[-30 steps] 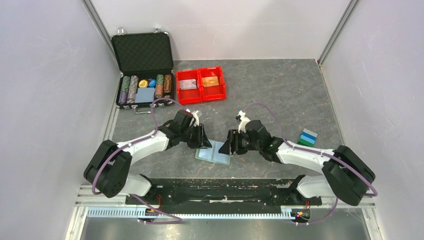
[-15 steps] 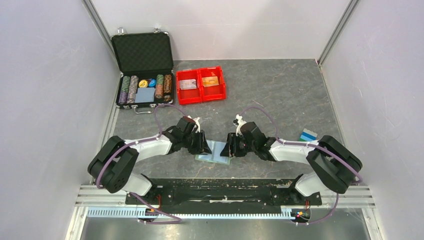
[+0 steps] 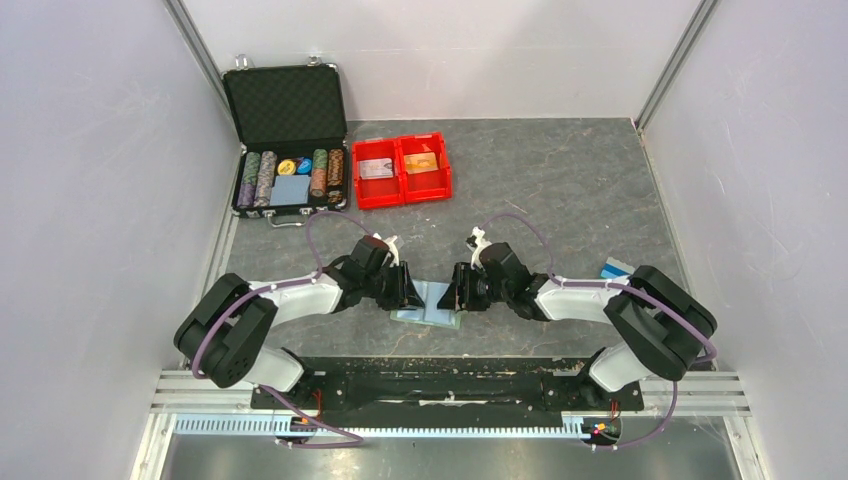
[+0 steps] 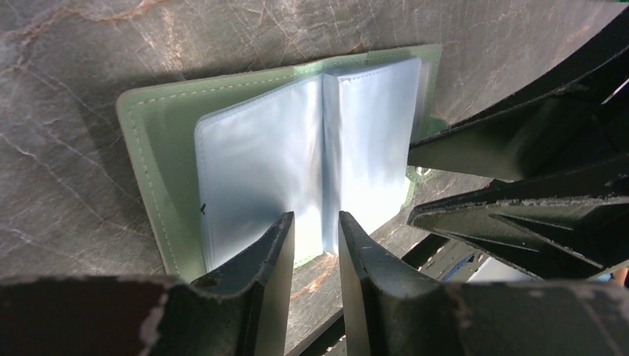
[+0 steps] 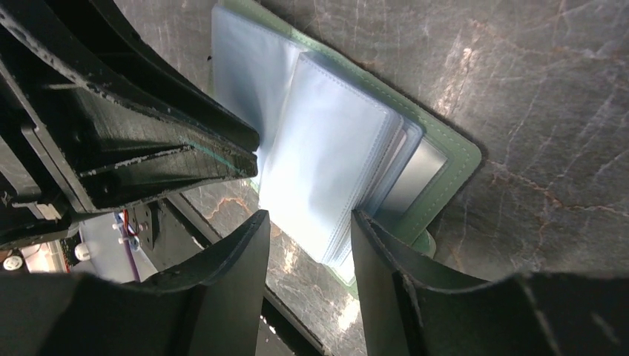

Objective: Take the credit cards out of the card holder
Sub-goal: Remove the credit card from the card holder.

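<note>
The card holder (image 3: 428, 308) lies open on the table between my two grippers, green outside with pale blue clear pockets. It shows in the left wrist view (image 4: 259, 163) and in the right wrist view (image 5: 326, 163), where a grey panel lies under the raised pocket leaves. My left gripper (image 3: 408, 290) hovers over the holder's left half, jaws a narrow gap apart and empty (image 4: 315, 222). My right gripper (image 3: 456, 290) is over the right half, open and empty (image 5: 308, 219). A whitish-grey credit card (image 3: 376, 168) and an orange credit card (image 3: 421, 162) lie in the red bin.
The red two-compartment bin (image 3: 404, 201) stands at the back centre. An open black poker-chip case (image 3: 288, 110) stands left of it. A small blue stack (image 3: 616, 266) sits at the right, partly behind my right arm. The black mounting rail (image 3: 430, 375) runs along the near edge.
Both grippers have come down and drawn a little nearer over the open holder. The right arm has folded lower and now hides part of the blue stack.
</note>
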`<state>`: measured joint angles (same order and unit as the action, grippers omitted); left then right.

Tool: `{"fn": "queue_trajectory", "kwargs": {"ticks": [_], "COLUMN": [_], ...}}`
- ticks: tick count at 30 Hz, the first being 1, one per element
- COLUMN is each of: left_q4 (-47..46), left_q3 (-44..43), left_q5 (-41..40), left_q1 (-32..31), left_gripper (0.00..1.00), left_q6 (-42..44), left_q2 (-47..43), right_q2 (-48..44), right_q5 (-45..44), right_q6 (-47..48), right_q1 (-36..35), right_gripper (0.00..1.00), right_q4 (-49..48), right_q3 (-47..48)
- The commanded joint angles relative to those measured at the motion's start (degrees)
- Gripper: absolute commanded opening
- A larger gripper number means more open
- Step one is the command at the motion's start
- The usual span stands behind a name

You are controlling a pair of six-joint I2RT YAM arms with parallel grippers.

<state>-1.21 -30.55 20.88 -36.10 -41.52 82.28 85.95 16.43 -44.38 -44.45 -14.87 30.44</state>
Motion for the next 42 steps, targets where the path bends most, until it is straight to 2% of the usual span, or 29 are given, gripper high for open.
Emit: {"fn": "queue_trajectory", "kwargs": {"ticks": [1, 11, 24, 28, 36, 42], "left_q4": [-0.8, -1.3, -2.5, -1.6, 7.7, 18.9], "left_q3": [1.8, 2.2, 2.3, 2.7, 0.2, -2.1], "left_q5": [-0.8, -0.6, 1.0, -0.8, -8.5, -17.0], "left_q1": [-0.4, -0.5, -0.6, -0.6, -0.3, 1.6], "left_gripper": [0.36, 0.36, 0.36, 0.36, 0.4, 0.43], "left_q6": [-1.1, -1.8, -4.5, -6.0, -7.9, -5.8], "left_q2": [0.2, -0.1, -2.9, -5.5, -13.0, -16.6], "right_q2": [0.8, -0.9, -1.0, -0.8, -0.5, 0.1], "right_q5": [0.3, 2.3, 4.6, 5.1, 5.4, 5.7], "right_q6": [-2.3, -1.9, -2.2, -2.6, -2.5, -3.1], "right_q1": [-0.1, -0.1, -0.1, -0.1, -0.2, -0.2], "right_gripper": [0.46, 0.32, 0.29, 0.29, 0.29, 0.29], "right_q4": [-5.0, -8.1, -12.1, -13.2, -13.2, -14.0], "right_q3": [0.0, -0.2, -0.6, -0.7, 0.1, 0.4]}}
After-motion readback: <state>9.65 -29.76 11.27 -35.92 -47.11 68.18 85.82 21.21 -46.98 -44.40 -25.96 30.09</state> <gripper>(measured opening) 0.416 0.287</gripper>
